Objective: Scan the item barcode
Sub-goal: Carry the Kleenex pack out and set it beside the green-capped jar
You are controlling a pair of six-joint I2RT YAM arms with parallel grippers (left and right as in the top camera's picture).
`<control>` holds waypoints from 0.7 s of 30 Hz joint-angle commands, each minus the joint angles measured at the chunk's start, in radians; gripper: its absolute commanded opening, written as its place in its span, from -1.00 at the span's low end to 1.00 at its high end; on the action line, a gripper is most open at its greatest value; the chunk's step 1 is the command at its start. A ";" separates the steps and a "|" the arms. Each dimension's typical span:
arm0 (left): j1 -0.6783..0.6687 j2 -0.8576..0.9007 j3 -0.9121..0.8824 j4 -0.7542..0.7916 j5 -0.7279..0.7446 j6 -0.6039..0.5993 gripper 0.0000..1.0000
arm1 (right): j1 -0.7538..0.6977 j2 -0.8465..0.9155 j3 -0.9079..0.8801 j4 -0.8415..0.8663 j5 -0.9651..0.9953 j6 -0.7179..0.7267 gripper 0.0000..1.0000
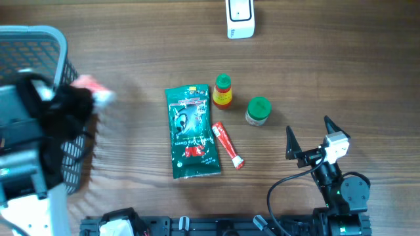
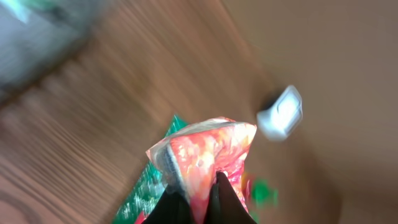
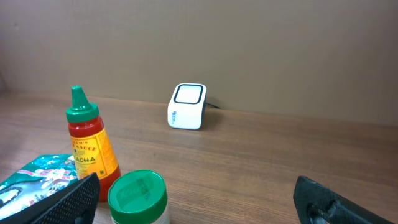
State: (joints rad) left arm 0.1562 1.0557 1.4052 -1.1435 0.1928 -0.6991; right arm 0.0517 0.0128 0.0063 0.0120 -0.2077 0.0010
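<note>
Wooden table (image 1: 131, 39), bearing every item listed but the held red packet.
Mesh basket (image 1: 46, 39), blue-grey, upper left of the overhead frame.
Left gripper (image 2: 199, 193), blurred, at the left of the overhead frame just beside the basket; jaws pinching a red packet (image 2: 205, 149) by its lower edge. The packet sits left of centre overhead, well apart from the scanner.
Right gripper (image 1: 308, 124), lower right overhead; jaws spread wide, nothing between them.
Green foil pouch (image 1: 191, 131), flat, centre of the table.
Barcode scanner (image 1: 239, 18), white with a dark window, top centre overhead.
Red sauce bottle (image 1: 223, 92), green cap, upright just beside the pouch's upper right corner.
Green-lidded jar (image 1: 258, 110), upright, near the bottle on its right.
Red tube (image 1: 228, 145), lying diagonally just beside the pouch's right edge.
</note>
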 commanded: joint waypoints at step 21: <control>-1.011 0.669 -0.498 0.942 -0.327 -0.937 -0.92 | 0.005 -0.008 -0.001 0.003 0.005 -0.009 1.00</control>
State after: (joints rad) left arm -0.8326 1.6558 0.9169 -0.2081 -0.1062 -1.5787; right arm 0.0517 0.0128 0.0063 0.0120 -0.2077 0.0010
